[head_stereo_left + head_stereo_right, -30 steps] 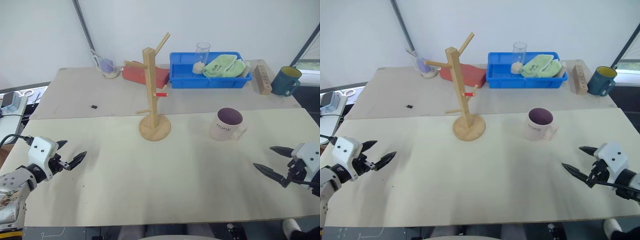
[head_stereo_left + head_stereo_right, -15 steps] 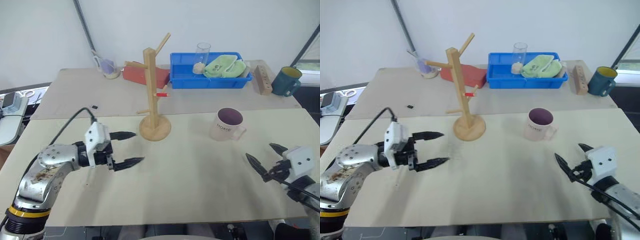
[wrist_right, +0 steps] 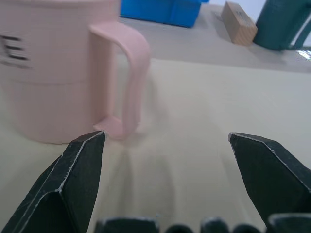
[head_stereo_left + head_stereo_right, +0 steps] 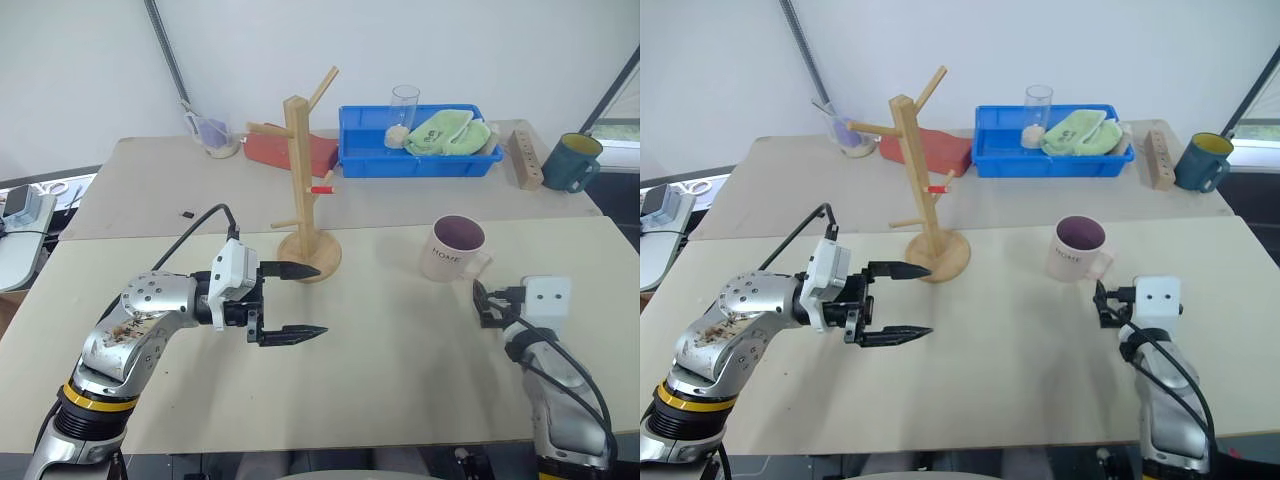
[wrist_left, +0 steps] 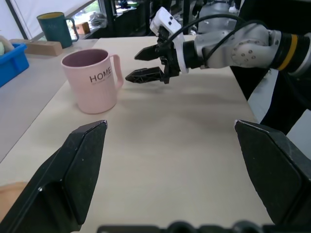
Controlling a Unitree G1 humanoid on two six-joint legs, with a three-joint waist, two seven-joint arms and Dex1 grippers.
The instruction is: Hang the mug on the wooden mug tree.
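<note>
Sitting upright on the table, the mug is at about 3 o'clock from the wooden mug tree. Right gripper hovers just beside its handle, jaws wide, empty; left gripper also open and empty, but near the tree.

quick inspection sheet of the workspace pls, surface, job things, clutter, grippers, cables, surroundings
surface: pale table, two boards joined by a seam
job's things: mug upright on the table, not hung; wooden mug tree upright, pegs bare
clutter: blue bin with green cloth, clear glass, teal mug, wooden block, red box
grippers: left gripper open beside the tree base; right gripper open near the mug handle
cables: black cable on left arm
surroundings: white wall
</note>
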